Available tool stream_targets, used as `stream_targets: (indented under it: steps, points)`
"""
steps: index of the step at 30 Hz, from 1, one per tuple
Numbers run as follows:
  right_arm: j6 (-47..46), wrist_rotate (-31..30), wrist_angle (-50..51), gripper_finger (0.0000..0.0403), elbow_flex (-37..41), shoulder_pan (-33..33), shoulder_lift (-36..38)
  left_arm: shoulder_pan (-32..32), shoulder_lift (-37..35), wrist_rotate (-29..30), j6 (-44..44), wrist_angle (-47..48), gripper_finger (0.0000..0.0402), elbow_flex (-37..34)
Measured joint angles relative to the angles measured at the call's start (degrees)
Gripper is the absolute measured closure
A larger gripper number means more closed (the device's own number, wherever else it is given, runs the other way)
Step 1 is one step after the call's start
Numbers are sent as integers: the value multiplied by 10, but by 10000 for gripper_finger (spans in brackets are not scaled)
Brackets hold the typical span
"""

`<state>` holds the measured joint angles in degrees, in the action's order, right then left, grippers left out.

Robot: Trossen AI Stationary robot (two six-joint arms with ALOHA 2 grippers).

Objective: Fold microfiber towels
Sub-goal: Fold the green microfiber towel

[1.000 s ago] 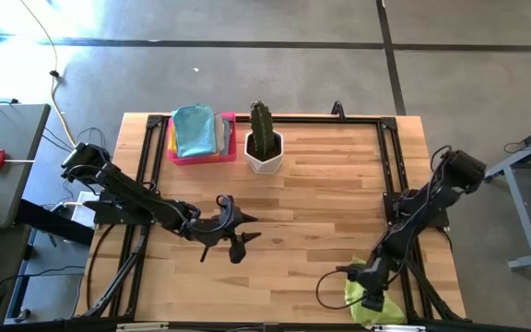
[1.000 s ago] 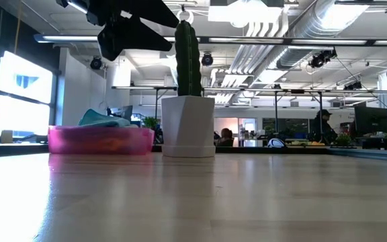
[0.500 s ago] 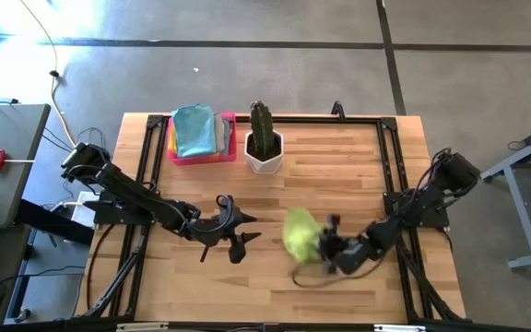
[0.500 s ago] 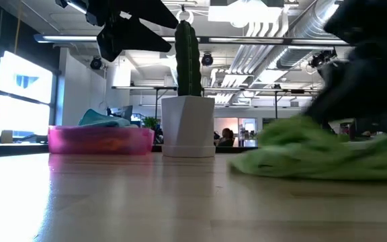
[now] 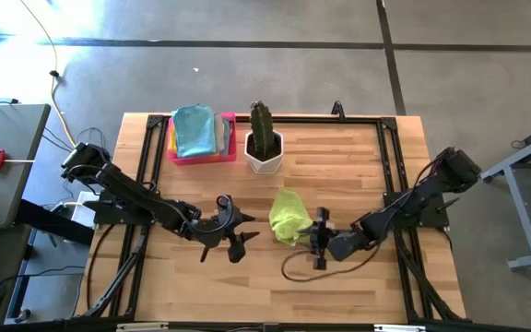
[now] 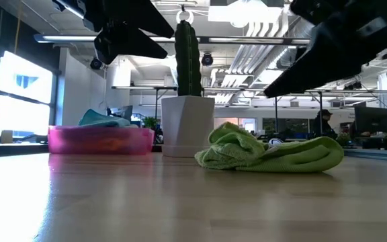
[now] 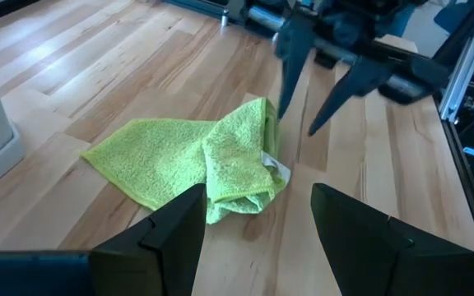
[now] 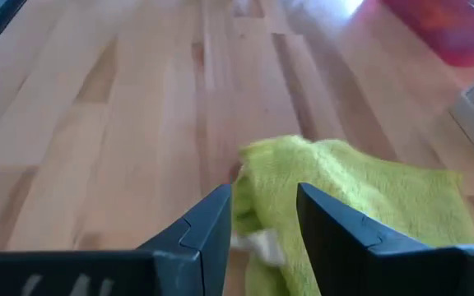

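Left gripper (image 5: 230,230) hovers above the table (image 5: 339,166) left of centre, jaws parted, holding nothing; pink tray (image 5: 201,152) at the far edge holds towels already stacked (image 5: 194,130); potted cactus (image 5: 265,140) stands just beside it. Lime green towel (image 5: 289,217) lies crumpled mid-table, between the two grippers. Right gripper (image 5: 317,238) sits just beside the towel's near-right edge, jaws apart, gripping nothing. Judged step: towel delivered, unfolded; next move calls for spreading it flat, each gripper taking a corner.
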<state>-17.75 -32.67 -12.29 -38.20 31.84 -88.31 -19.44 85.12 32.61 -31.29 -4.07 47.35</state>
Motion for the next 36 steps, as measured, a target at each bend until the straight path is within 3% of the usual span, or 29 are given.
stream_targets:
  steps: [11, 20, 25, 29, 36]
  points:
    - [88, 48, -181, 254, 0, -39, -102, 0, 0, -3, 0, 11, 192, 0]
    - [101, 45, -198, 242, -22, -65, -154, 0, 0, -4, 0, 19, 192, 0]
    - [112, 48, -156, 243, -42, -84, -169, 0, 0, -4, 0, 27, 192, 0]
    - [74, 56, -105, 267, -52, -92, -160, -2, 0, -4, 0, 33, 192, 0]
    - [69, 112, -80, 352, -54, -85, -134, -2, 0, -3, 0, 44, 192, 0]
